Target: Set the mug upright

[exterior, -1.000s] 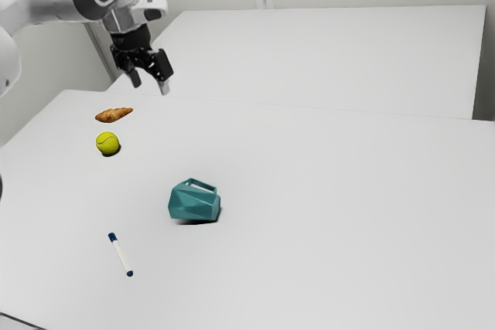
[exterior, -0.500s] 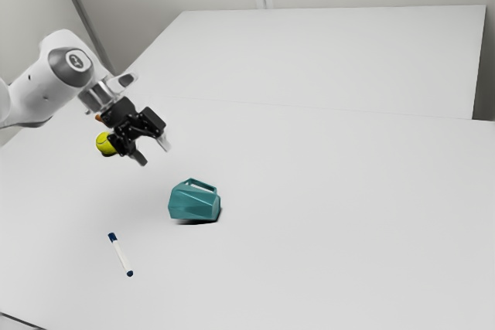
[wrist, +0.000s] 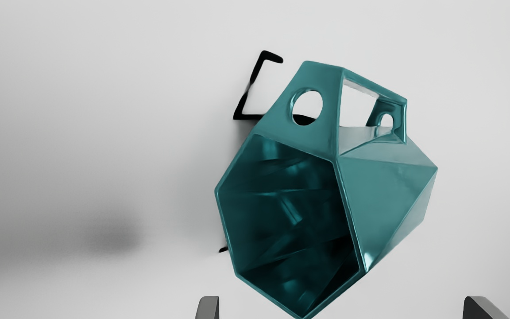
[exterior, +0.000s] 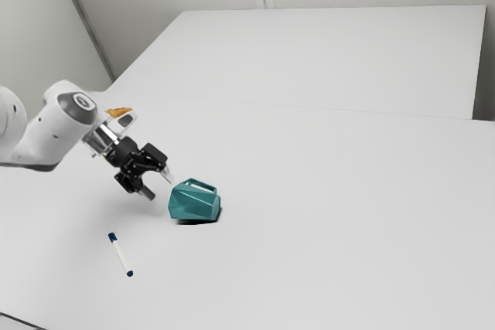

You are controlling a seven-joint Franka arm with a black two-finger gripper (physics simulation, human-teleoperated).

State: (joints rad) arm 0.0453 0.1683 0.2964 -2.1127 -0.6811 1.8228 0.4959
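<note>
Mug [exterior: 195,201]: I count one, teal, lying on its side on the table [exterior: 332,214], near my one gripper [exterior: 158,186], which is wide open and holding nothing. The wrist view shows me into its hollow mouth; the exterior view gives me one marker [exterior: 121,255] and one pastry [exterior: 118,112] partly behind the arm [exterior: 58,125], whose round badge [exterior: 83,101] is too small to read.

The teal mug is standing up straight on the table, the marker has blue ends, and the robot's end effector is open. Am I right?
Not quite: the mug isn't standing up. It's lying on its side on the table, as the exterior view shows. The marker does have blue ends, and the end effector is open.
</note>
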